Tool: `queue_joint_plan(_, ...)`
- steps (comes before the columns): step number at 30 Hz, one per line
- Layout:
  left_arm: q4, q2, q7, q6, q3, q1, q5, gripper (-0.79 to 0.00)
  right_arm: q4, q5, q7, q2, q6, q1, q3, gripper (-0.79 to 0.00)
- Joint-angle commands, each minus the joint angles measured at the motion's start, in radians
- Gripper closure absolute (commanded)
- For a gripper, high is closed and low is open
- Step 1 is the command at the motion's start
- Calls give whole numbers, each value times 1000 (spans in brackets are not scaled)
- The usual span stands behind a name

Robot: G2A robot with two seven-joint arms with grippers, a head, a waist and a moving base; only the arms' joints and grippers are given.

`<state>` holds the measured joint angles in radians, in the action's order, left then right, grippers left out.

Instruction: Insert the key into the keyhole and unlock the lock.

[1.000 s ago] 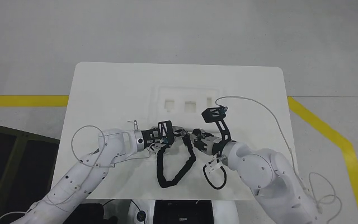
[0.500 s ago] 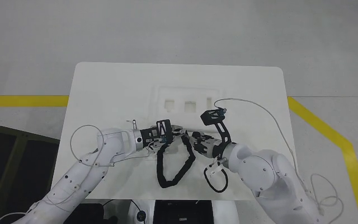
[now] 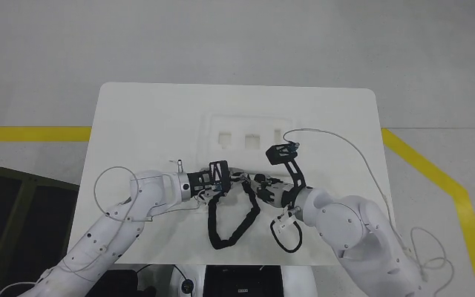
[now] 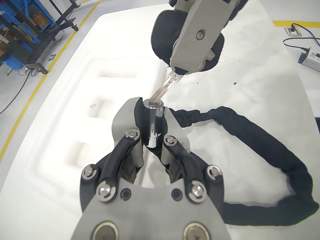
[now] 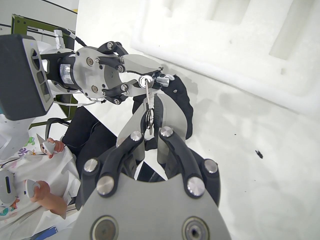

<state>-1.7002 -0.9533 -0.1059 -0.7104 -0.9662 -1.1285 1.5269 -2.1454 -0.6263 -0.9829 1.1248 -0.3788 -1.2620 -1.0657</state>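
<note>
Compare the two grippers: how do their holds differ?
The left gripper clamps the lock cylinder; the right gripper pinches the key by its head. A black sleeved chain trails from the left gripper's lock to the table; the right gripper's key carries just a small ring. Both are shut, facing each other, key tip at the keyhole.

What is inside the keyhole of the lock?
The tip of the key, held by the right gripper, sits in the lock cylinder. The cylinder hides how deep it goes.

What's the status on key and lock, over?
Left gripper shut on lock. Right gripper shut on key, tip at keyhole, blade mostly out. Nothing in the way.
</note>
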Motion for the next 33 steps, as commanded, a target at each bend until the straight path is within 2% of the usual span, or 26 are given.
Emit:
queue_joint_plan(1, -1, -1, 0, -2, 0, -2, 2, 0, 4, 0, 0, 1, -1, 4, 3, 0)
queue_joint_plan(33, 4, -18, -11, -18, 7, 3, 34, 0, 88, 52, 19, 19, -17, 91, 25, 0)
